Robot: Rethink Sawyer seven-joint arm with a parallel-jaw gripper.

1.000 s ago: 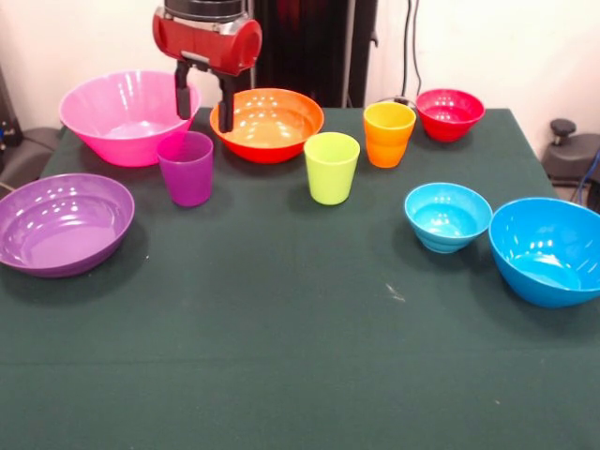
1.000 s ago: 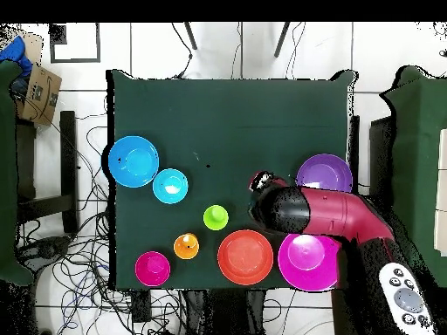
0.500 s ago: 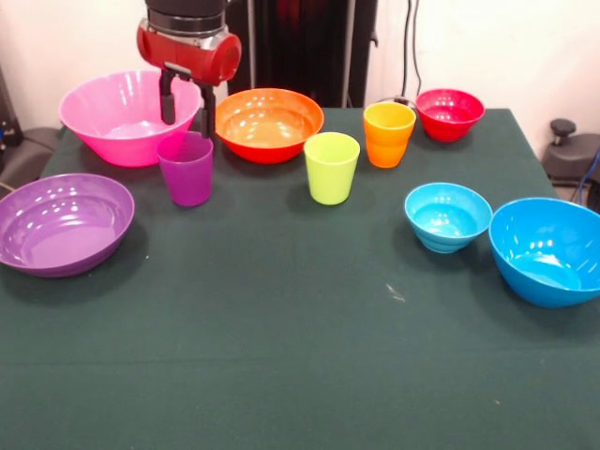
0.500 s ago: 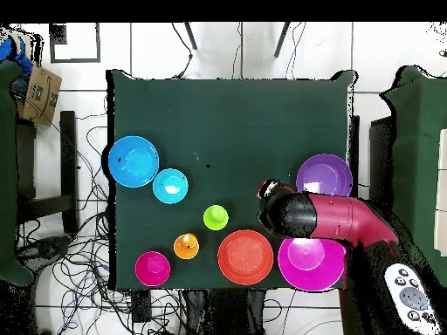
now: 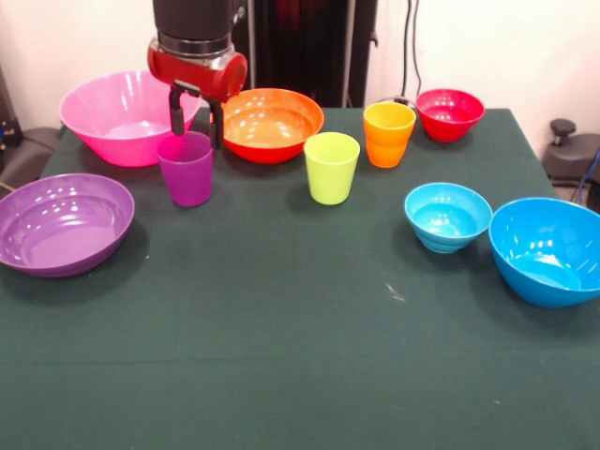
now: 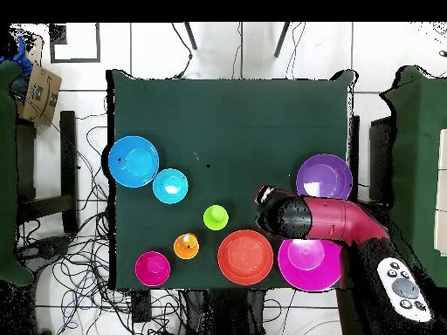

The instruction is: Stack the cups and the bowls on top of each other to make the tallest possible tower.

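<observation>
My fingers (image 5: 195, 120), spread, have shifted back right and dropped to straddle the right rim of the purple cup (image 5: 186, 168), which stands on the surface (image 5: 300, 328) between pink bowl (image 5: 127, 115) and orange bowl (image 5: 268, 123); grasp looks imminent, nothing stacked yet.

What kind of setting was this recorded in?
Probably a robotics lab: a table under dark green cloth, loose cables across the tiled floor, and a cardboard box at the side.

Purple cup (image 5: 186, 169), lime green cup (image 5: 331, 168), orange cup (image 5: 388, 134); dark green tablecloth (image 5: 281, 328).
</observation>
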